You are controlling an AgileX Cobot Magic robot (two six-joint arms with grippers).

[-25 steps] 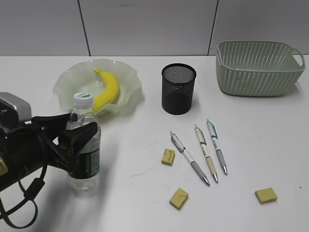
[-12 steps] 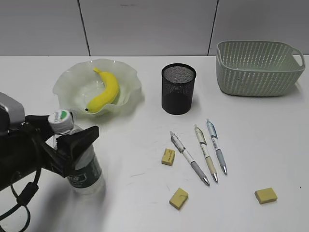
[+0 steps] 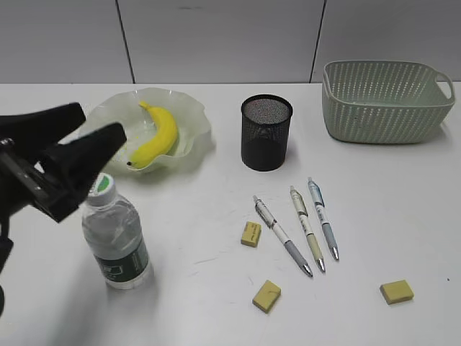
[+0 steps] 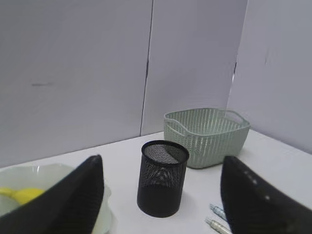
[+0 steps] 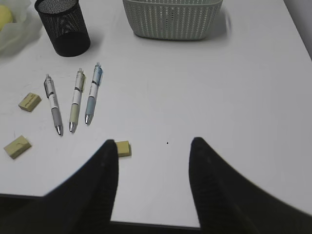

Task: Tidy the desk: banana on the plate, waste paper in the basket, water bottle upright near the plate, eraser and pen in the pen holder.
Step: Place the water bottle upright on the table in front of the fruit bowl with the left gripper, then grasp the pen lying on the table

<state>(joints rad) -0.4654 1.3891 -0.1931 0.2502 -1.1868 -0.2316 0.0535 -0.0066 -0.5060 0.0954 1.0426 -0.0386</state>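
Note:
The water bottle (image 3: 115, 234) stands on its base on the desk (image 3: 216, 209), upright, in front of the plate (image 3: 196, 122). The banana (image 3: 157, 135) lies on the plate. My left gripper (image 3: 101, 121) is open and empty above the bottle's cap; the left wrist view (image 4: 163, 161) shows nothing between its fingers. Three pens (image 3: 307, 229) and three yellow erasers (image 3: 251, 233) lie on the desk in front of the pen holder (image 3: 266, 133). My right gripper (image 5: 153, 142) is open and empty over the desk's front edge, beside one eraser (image 5: 123, 148). No waste paper shows.
The basket (image 3: 385, 101) stands at the back right; its inside is hidden from here. A grey panelled wall runs behind the desk. The right arm is out of the exterior view.
My left gripper has let go of the bottle and risen above it. The bottle went from tilted in the grip to standing free and upright.

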